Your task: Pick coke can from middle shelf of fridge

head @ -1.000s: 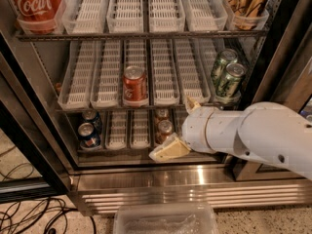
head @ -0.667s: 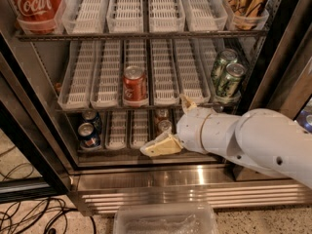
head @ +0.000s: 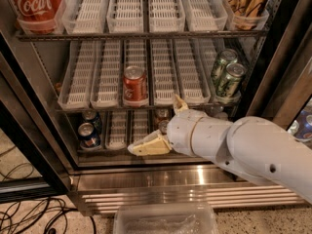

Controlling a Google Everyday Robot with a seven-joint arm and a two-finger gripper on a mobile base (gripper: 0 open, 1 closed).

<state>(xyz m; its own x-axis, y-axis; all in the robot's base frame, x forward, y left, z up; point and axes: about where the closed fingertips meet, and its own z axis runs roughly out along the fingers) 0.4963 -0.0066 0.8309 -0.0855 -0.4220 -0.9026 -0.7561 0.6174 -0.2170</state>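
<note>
One fridge (head: 197, 175) fills the view, with three tiers of white trays; its top tier is cut off by the upper edge. One white arm (head: 253, 147) comes in from the right and hides part of the bottom tier. The middle shelf (head: 105, 79) runs just above the lower finger (head: 148, 146) and behind the upper finger (head: 179, 104). The gripper (head: 154, 124) sits low in front of the fridge with its two fingers spread wide apart, holding nothing. One large red Coca-Cola container (head: 36, 4), cropped at the top, stands far up and left of the fingers. One coke can (head: 134, 85) stands on the middle shelf, above the lower finger and just left of the upper one, untouched. Two green cans (head: 228, 73) stand to the right of the upper finger; two blue cans (head: 90, 130) stand left of the lower finger. Between the fingers, at least one dark can (head: 162, 115) is half hidden.
</note>
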